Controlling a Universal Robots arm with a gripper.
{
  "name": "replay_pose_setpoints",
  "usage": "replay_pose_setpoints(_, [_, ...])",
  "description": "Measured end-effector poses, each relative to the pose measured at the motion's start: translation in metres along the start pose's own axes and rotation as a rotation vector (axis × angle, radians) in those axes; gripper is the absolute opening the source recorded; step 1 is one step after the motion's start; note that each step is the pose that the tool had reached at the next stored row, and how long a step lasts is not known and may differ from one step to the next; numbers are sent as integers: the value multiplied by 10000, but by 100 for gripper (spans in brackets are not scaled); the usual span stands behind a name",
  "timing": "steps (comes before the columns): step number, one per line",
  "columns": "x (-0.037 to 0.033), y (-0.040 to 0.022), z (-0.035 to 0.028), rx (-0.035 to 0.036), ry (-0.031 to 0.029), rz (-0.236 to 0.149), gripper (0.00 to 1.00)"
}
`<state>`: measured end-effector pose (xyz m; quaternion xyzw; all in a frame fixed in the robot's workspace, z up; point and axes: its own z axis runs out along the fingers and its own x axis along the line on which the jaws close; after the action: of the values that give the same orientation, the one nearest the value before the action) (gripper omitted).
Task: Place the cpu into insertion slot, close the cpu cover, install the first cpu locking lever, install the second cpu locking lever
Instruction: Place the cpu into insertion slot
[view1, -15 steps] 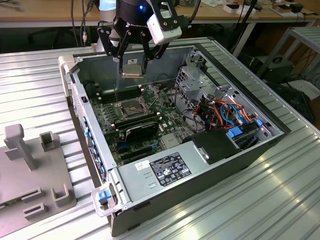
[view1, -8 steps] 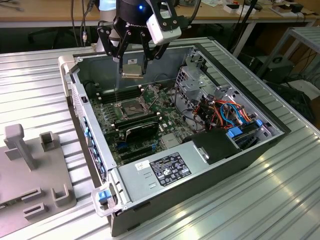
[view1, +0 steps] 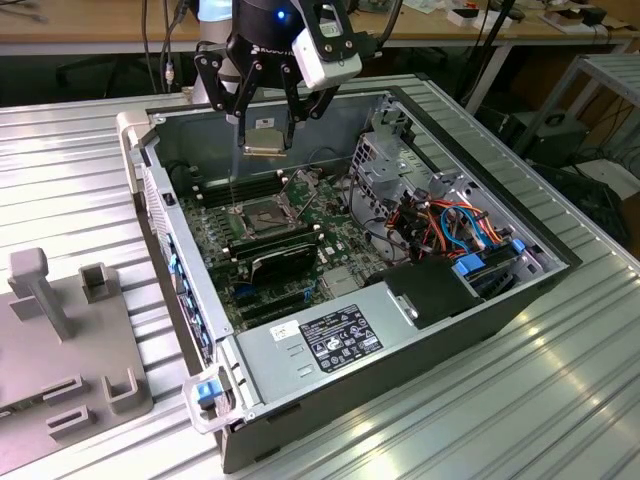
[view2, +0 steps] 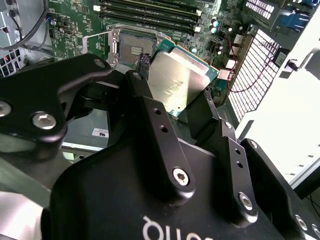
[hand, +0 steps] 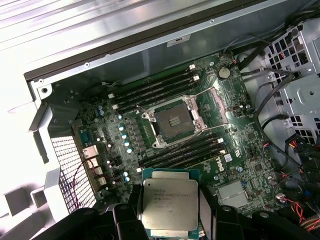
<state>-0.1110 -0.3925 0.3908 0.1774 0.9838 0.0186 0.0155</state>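
Gripper (view2: 176, 89): black fingers narrowed onto the cpu, pinching it by two opposite edges. In the exterior view it hangs over the open case (view1: 266, 138).
Cpu (view2: 181, 75): held flat, metal top up, in the air above the board. It is clear of the socket, not touching it. Also visible in the first wrist view (hand: 167, 207) and the exterior view (view1: 262, 142).
Socket (hand: 173, 120): bare, dark contact field exposed, nothing seated in it. It sits between two banks of memory sticks (hand: 155, 86).
Cover (hand: 216, 105): looks swung open to one side of the socket, off the opening.
Lever (view1: 234, 192): one thin rod stands raised at the socket's edge. I cannot pick out the second with certainty.
Case (view1: 190, 130): lies on its side on a ribbed metal table (view1: 560, 400), lid off.
Progress: early. The cpu is in the grip and over the case, so by my reckoning step one is under way, not finished.
Left: seating the cpu, closing the cover, both levers.
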Motion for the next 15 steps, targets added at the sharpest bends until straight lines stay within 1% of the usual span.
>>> replay_pose_setpoints(9, [-1, 1, 0, 1, -3, 46, 55])
replay_pose_setpoints(13, [-2, 1, 2, 9, -18, 411, 55])
replay_pose_setpoints(15, [-3, 1, 4, 19, -34, 802, 55])
